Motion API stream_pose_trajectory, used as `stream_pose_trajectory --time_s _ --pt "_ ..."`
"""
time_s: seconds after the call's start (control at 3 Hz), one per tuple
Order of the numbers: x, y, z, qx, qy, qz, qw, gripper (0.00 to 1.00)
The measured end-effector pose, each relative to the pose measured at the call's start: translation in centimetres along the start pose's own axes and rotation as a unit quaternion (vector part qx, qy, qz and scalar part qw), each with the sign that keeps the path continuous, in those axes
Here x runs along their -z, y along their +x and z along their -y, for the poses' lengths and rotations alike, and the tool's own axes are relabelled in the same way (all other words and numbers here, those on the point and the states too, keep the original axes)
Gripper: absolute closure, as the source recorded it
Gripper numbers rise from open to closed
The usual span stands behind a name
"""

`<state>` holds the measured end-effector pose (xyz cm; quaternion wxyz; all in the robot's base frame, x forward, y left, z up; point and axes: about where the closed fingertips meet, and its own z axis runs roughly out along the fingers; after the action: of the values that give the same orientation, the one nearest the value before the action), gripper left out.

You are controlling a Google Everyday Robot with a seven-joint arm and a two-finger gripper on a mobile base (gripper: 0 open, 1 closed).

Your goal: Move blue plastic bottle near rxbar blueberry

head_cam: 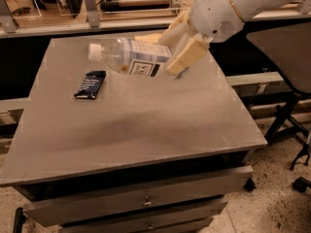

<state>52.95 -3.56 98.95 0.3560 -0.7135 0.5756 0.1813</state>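
Note:
The blue plastic bottle (131, 56) is clear with a white cap and a pale blue-and-white label. It hangs in the air on its side, cap pointing left, above the back of the grey table (146, 125). My gripper (177, 45) is shut on the bottle's base end, its tan fingers (188, 56) on either side of it. The rxbar blueberry (90, 85), a small dark wrapper, lies flat on the table at the left, below and a little left of the bottle's cap.
A yellow sponge (148, 37) shows partly behind the bottle at the table's back. Drawers (146, 203) run under the table front. A dark chair (286, 57) stands to the right. Metal frames and shelving stand behind the table.

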Motion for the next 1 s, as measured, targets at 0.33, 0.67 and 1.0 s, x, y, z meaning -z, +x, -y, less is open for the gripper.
stream_pose_trajectory --time_s 0.33,0.67,1.0 --pt "-2.9 -2.3 1.7 -0.023 0.049 -0.015 0.9984 1.0" --pt "-6.8 -0.5 3.4 -0.064 0.067 -0.076 0.9928 1.0" --pt "-10.2 3.5 4.0 -0.126 0.048 -0.148 0.9797 1.0"
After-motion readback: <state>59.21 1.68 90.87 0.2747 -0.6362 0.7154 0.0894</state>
